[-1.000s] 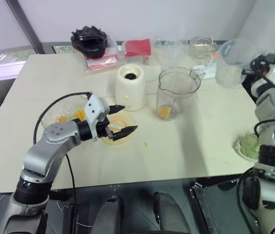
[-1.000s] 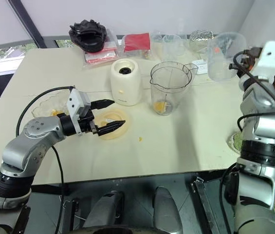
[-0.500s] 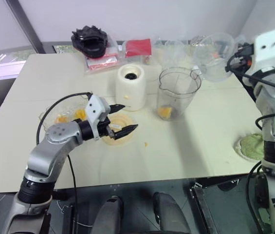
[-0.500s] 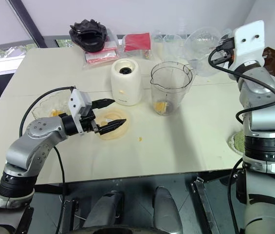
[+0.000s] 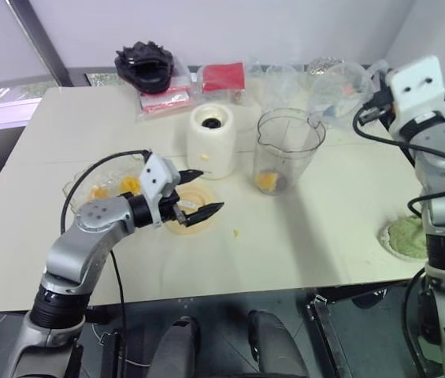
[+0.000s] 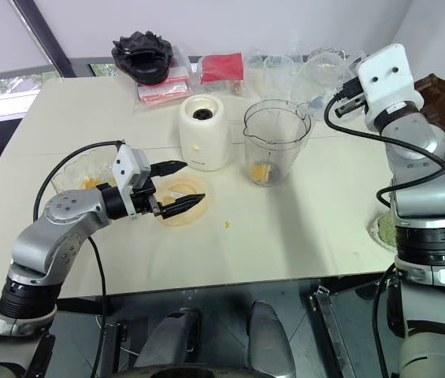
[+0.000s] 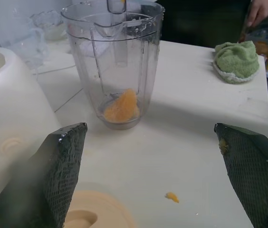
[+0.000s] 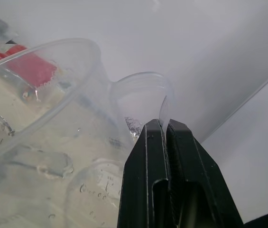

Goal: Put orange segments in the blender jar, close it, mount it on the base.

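Left claw: my left gripper (image 5: 211, 189) has its fingers spread wide apart and holds nothing; it hangs low over the cream disc (image 5: 184, 216), pointing towards the jar.
Right claw: my right gripper (image 8: 164, 122) is raised at the far right corner, fingers pressed together on the handle of the clear plastic jug (image 8: 43, 76).
Blender jar: the blender jar (image 5: 289, 148) stands upright and uncovered mid-table, just beside the white base (image 5: 212, 142) but not touching it.
Orange: one orange segment (image 5: 267, 181) lies at the jar's bottom; more sit in the clear bowl (image 5: 88, 185) behind my left wrist; a small orange scrap (image 5: 236, 232) is loose on the table (image 5: 324, 252).
Edges: the green cloth (image 5: 403, 236) rests at the right edge, and the bowl is near the left edge.
Open room: I see bare tabletop from the jar out to the cloth and forward to the near edge.
Back edge: crowded with a black object (image 5: 145, 64), a red packet (image 5: 222, 77) and clear bags.
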Robot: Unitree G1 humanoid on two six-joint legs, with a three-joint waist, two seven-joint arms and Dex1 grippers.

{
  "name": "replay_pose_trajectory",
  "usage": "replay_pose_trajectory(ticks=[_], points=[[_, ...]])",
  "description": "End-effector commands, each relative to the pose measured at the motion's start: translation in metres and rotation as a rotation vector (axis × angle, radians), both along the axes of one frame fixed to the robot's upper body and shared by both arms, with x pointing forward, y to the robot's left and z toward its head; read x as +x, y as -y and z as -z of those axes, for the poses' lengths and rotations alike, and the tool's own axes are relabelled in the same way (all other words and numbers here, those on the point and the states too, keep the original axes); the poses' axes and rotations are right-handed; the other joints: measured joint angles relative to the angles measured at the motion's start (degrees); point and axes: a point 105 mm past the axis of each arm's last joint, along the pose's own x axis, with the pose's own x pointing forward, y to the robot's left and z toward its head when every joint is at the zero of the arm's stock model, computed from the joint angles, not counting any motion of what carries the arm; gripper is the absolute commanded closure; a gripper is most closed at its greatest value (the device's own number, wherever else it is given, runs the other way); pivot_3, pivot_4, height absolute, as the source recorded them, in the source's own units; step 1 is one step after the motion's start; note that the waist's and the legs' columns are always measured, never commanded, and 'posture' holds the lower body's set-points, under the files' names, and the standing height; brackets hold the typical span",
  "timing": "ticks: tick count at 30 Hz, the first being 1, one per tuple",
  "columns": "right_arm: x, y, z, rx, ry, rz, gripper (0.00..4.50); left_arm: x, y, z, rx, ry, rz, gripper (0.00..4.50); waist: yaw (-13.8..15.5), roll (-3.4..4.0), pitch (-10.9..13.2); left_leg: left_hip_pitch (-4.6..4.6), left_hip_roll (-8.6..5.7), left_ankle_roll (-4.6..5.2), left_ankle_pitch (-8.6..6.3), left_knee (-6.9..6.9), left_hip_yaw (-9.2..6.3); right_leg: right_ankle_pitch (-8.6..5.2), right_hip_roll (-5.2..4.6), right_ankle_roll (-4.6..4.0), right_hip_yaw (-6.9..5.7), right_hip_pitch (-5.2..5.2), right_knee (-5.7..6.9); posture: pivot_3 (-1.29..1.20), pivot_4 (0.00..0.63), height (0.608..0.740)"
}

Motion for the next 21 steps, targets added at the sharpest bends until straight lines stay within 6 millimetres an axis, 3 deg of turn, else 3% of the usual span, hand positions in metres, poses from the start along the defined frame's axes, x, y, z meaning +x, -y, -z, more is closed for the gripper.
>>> replay_pose_trajectory(ticks=[1,21], points=[[-0.0079,-0.0004,-0.0169,-0.08,0.073,0.009,4.46,-0.0021,0.0031,-0.0086,0.001,0.046,0.018,0.0,0.0,0.0,0.0,0.0,0.0,0.0,0.0,0.0,0.0,0.0,0.0,0.0,0.0,0.0,0.0,0.0,0.15,0.74],[-0.0062,-0.0068,-0.0192,-0.324,0.143,0.014,4.46,-0.002,0.0024,-0.0074,0.01,0.053,0.015,0.0,0.0,0.0,0.0,0.0,0.0,0.0,0.0,0.0,0.0,0.0,0.0,0.0,0.0,0.0,0.0,0.0,0.15,0.74]])
